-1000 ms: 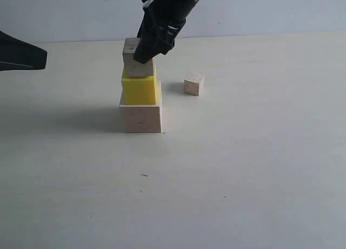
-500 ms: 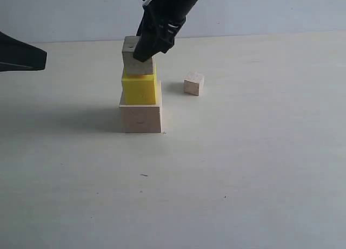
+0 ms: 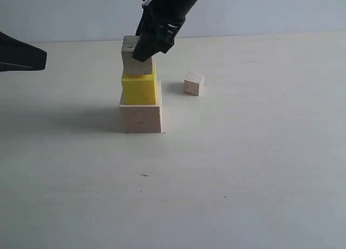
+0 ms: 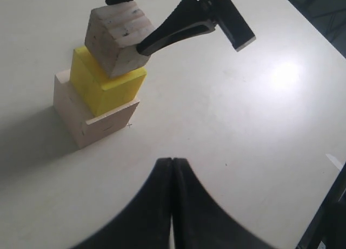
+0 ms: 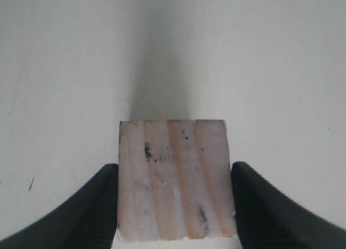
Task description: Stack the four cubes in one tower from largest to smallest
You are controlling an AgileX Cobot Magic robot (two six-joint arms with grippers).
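Third cube [image 3: 135, 68], pinched in right hand [image 3: 141, 54], has crept slightly upward over yellow cube [image 3: 139, 89], now steady, tilted; placement unfinished. Smallest cube [image 3: 193, 84] waits on table [image 3: 243, 168], near largest cube [image 3: 140, 118]. Left hand [image 4: 172, 163] pressed together, idle.

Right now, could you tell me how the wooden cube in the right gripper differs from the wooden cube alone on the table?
The gripped cube is larger than the lone cube. The gripped cube is over the yellow cube, while the lone cube sits on the table. The right gripper clamps the gripped cube; nothing touches the lone cube. Both are pale wood.
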